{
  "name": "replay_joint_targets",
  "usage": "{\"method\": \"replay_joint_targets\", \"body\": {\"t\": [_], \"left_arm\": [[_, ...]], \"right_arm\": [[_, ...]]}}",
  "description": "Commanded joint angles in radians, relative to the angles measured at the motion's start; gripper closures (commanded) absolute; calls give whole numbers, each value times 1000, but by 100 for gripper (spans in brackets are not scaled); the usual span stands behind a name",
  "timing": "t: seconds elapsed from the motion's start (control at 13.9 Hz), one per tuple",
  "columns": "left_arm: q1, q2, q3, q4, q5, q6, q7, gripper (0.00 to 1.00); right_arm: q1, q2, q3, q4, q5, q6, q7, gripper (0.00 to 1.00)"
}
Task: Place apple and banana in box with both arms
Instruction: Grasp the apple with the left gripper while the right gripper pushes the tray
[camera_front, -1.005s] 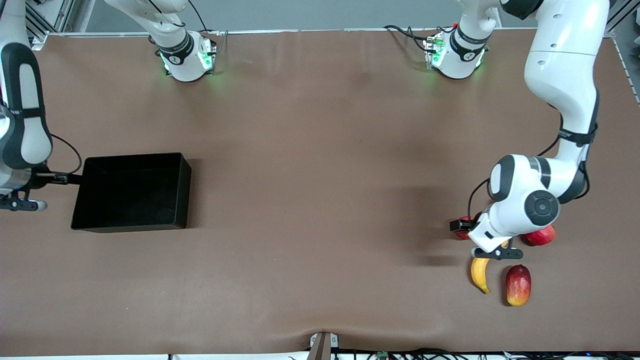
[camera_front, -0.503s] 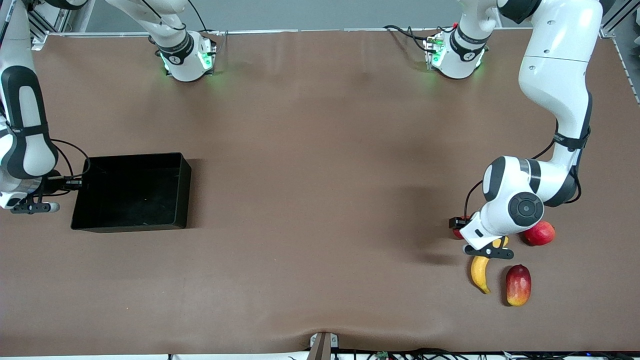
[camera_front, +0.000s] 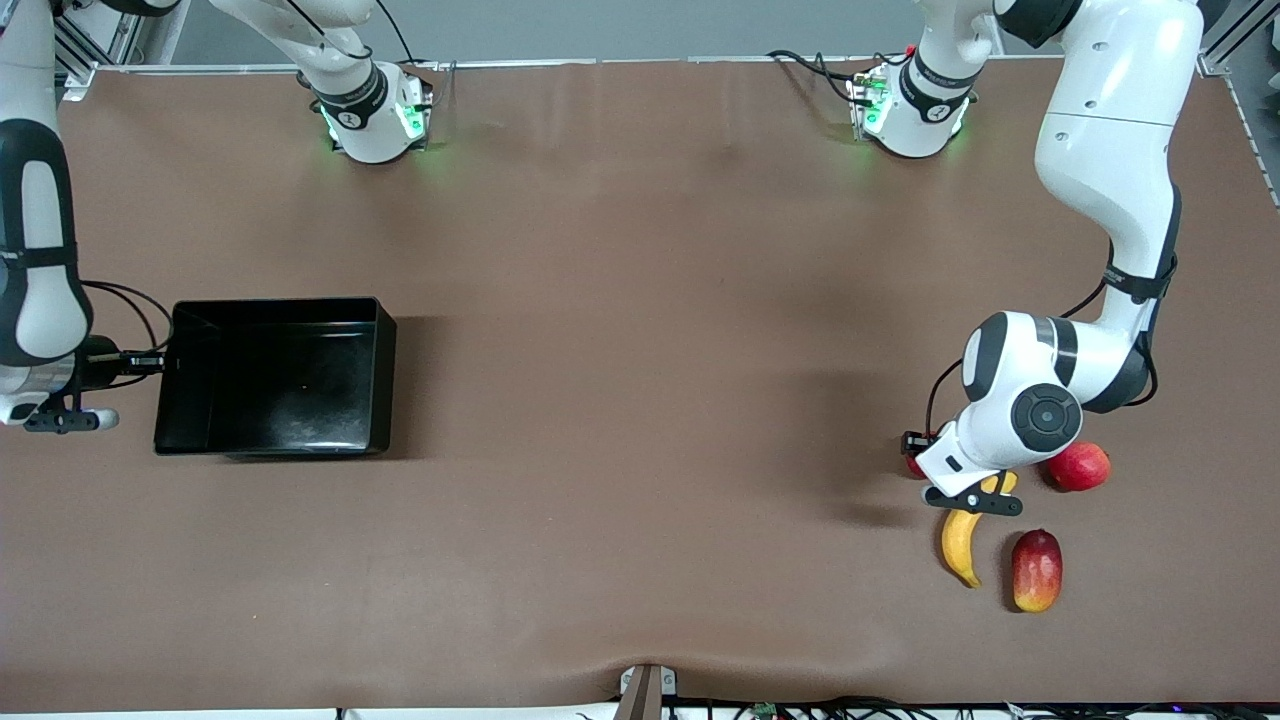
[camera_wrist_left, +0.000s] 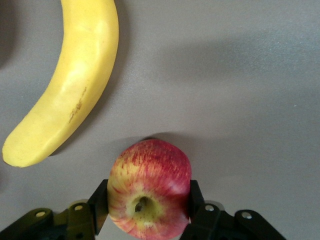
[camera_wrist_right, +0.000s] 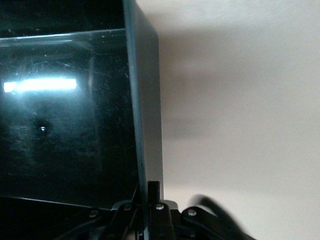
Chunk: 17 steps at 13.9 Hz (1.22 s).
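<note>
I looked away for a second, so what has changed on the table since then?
The box has shifted toward the left arm's end of the table and sits tilted, the right gripper clamped on its wall. The left gripper has edged sideways and is closed on the apple. The banana, mango and pinkish-red fruit stayed put.

Box (camera_front: 275, 375): glossy black plastic, smooth walls; floor mirrors a bright streak of light and shows fine scuffs and dust specks.
Counter (camera_front: 640, 330): matt brown covering, cloth-like, faintly rippled near its edge closest to the front camera.
Apple (camera_wrist_left: 149, 189): waxy, lightly shiny skin, red streaked over yellow.
Banana (camera_wrist_left: 70, 82): smooth satin yellow peel with a few thin brown marks.
Mango (camera_front: 1036, 570): smooth red-yellow skin.
Arms (camera_front: 1100, 160): glossy white moulded shells, black joint bands; jaws matt black.
</note>
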Motion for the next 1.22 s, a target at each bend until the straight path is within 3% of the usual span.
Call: {"method": "replay_joint_targets", "body": {"t": [0.0,0.29,0.57,0.79,0.93,1.15], "left_arm": [[-3,-25,0,-6,15,2,11,100],[-5,-95,-1,-6,15,-68,8,100],[-2,-205,-32,-5,14,-180,-1,100],[-2,-255,-88,-3,-3,-234,-25,100],[-3,-272,-148,-6,-3,-245,-115,100],[-8,-269,-245,-6,0,-248,-278,100]], "right_arm": [[92,-24,10,73,29,-133,188,100],[210,-25,99,78,103,-66,361,100],[391,-17,115,79,112,27,402,100],[411,1,260,79,98,141,477,100],[419,42,347,79,94,241,637,100],[452,100,397,79,16,316,785,100]]}}
